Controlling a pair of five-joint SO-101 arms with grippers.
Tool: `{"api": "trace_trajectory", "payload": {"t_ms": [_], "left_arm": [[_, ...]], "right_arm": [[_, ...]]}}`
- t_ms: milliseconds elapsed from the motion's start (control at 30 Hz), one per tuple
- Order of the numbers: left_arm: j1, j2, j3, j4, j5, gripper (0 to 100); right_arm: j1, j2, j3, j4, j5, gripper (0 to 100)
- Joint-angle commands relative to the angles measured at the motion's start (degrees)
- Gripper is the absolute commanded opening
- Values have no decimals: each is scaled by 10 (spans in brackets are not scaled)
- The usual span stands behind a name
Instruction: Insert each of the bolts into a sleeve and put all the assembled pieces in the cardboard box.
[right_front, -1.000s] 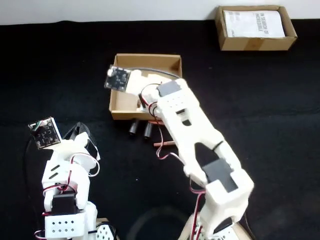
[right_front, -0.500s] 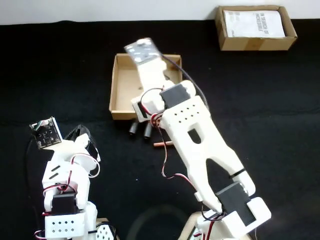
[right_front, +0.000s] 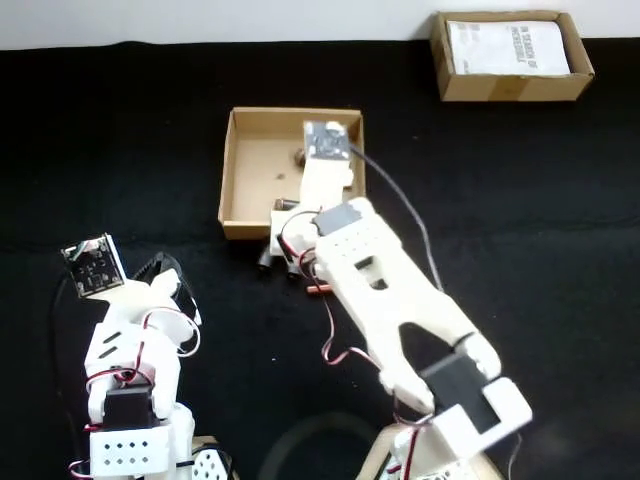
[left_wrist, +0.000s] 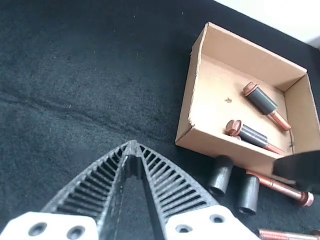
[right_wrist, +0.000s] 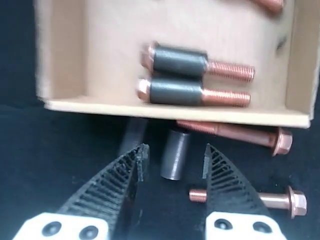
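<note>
The right gripper (right_wrist: 174, 159) hangs just outside the near wall of the box (right_front: 228, 170), its fingers spread wide with a sleeve (right_wrist: 175, 150) on the desk (right_front: 520, 200) between the tips. A second sleeve (right_wrist: 132, 134) sits just beside it, partly behind one finger. Two loose bolts (right_wrist: 235, 131) lie nearby, one along the box wall. Inside the box, two assembled pieces (right_wrist: 180, 62) lie side by side against that wall. The left gripper (left_wrist: 132, 149) is pressed together and empty, over the desk's near-left part, well apart from the box.
</note>
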Motion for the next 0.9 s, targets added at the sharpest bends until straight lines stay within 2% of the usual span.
{"api": "trace_trajectory", "payload": {"t_ms": [0,333,533,667,867], "left_arm": [[-3,-3,10,2,0,13],[-3,-3,10,2,0,13],[-2,-3,10,2,0,13],[0,-3,10,1,0,13],[16,-3,10,1,0,13]], "right_arm": [[-5,30,-23,-7,-6,156],[-7,119,-109,-4,-7,156],[-35,153,-123,-2,-10,156],[-45,156,-126,26,-56,156],[-57,159,-122,40,-63,156]]}}
